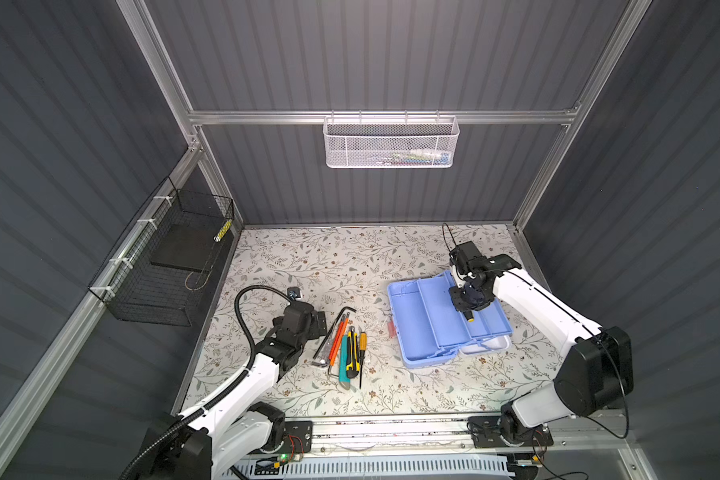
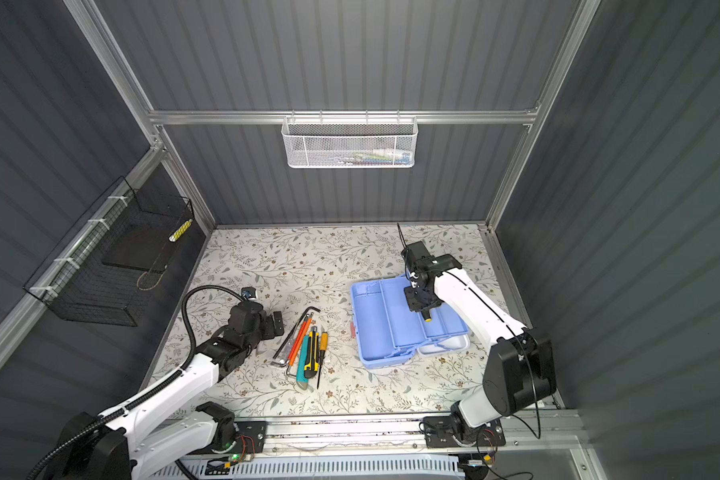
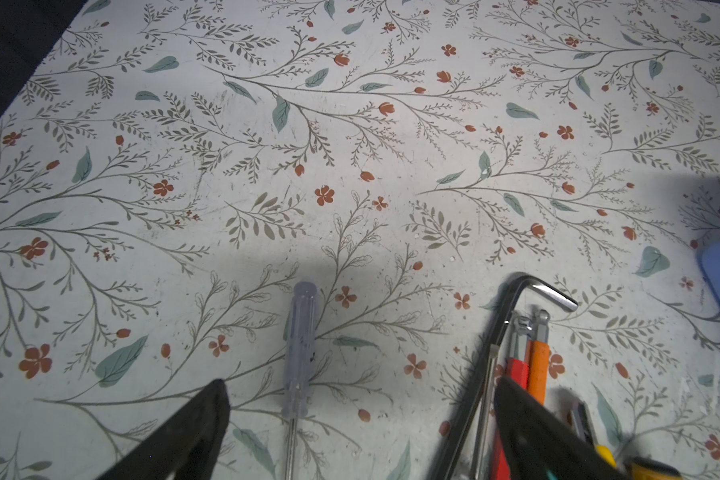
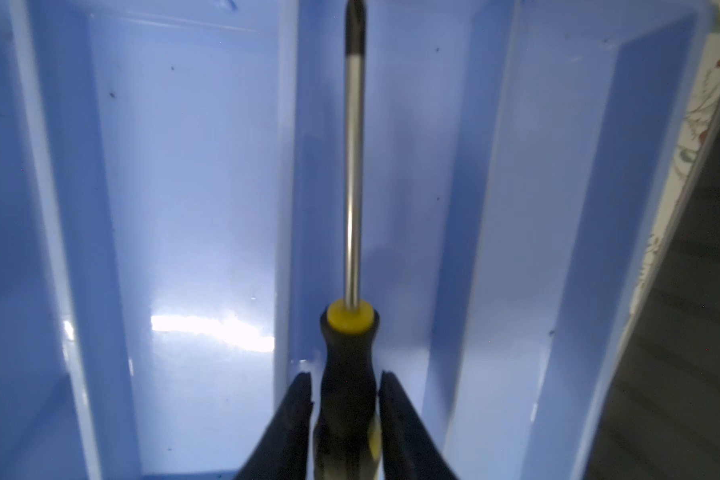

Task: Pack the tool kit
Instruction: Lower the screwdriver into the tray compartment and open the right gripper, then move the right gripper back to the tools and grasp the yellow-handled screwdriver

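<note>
1. Right wrist view: my right gripper (image 4: 346, 380) flanks the black-and-yellow handle of a Phillips screwdriver (image 4: 353, 166). The fingers stand only a little apart. A sliver of blue shows beside one finger, so I cannot tell whether I am pinching the handle or have let it go.
2. I have lined the shaft up lengthwise over a narrow blue compartment. I judge that this lets the screwdriver settle flat between the walls and not bridge them.
3. In both top views the tool box (image 1: 429, 320) sits on the right half of the floral table (image 1: 308, 257). It is opened out, with light-blue trays fanned in steps. Its white lid (image 1: 489, 345) peeks out beneath the nearest tray, and a pink latch (image 1: 390, 328) shows at its left edge. Apart from my screwdriver, the trays look empty.
4. My left gripper (image 3: 362, 432) is spread wide and holds nothing. It hangs tilted in the air, and a clear-handled screwdriver (image 3: 302, 349) lies on the table beyond its fingers. I read that as idling.
5. The hex key (image 1: 344, 313), yellow utility knife (image 1: 352, 351) and teal knife (image 1: 343, 365) lie bundled roughly parallel. They are well left of the box and beside my left gripper.
</note>
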Controlling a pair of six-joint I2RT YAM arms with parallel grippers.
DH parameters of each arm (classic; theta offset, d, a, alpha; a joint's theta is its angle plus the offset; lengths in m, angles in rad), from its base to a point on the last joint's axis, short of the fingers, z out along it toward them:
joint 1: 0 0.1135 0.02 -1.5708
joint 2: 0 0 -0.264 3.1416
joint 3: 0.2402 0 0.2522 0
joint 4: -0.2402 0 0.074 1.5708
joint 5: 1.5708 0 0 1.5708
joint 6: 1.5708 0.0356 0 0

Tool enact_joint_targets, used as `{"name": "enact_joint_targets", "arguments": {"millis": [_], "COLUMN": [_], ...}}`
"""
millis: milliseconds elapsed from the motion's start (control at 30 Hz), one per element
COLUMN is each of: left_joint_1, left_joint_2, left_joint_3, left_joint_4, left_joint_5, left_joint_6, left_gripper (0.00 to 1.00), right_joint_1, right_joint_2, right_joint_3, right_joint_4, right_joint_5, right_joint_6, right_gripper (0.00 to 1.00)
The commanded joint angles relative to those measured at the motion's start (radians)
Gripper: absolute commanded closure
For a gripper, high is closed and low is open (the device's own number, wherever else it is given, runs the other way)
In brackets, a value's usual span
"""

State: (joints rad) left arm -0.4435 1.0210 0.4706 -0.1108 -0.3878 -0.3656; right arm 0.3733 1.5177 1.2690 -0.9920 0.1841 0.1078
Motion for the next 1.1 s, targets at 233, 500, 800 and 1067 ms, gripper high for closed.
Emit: {"name": "enact_joint_targets", "arguments": {"millis": [233,500,800,1067], "left_joint_1": [0.006,0.006,0.006,0.006], "left_joint_2": [-0.016,-0.022,-0.035,-0.054], "left_joint_3": [0.02,0.018,-0.003,-0.065], "left_joint_4": [-0.009,-0.012,0.001,0.079], "left_joint_5": [-0.006,-0.017,-0.017,0.052], "left_joint_6": [0.005,-0.001,-0.027,-0.038], "left_gripper": [0.0,0.0,0.0,0.01], "right_joint_1": [0.017,0.292,0.569,0.65], "right_joint_2": [-0.056,-0.101,0.115,0.318], "right_joint_3": [0.103,0.13,0.076,0.142], "right_joint_4": [-0.075,0.07,0.386,0.353], "right_joint_5": [-0.009,-0.062,-0.131,-0.112], "right_joint_6": [0.067,0.27,0.485,0.507], "right_gripper": [0.52,0.49,0.48,0.47]}}
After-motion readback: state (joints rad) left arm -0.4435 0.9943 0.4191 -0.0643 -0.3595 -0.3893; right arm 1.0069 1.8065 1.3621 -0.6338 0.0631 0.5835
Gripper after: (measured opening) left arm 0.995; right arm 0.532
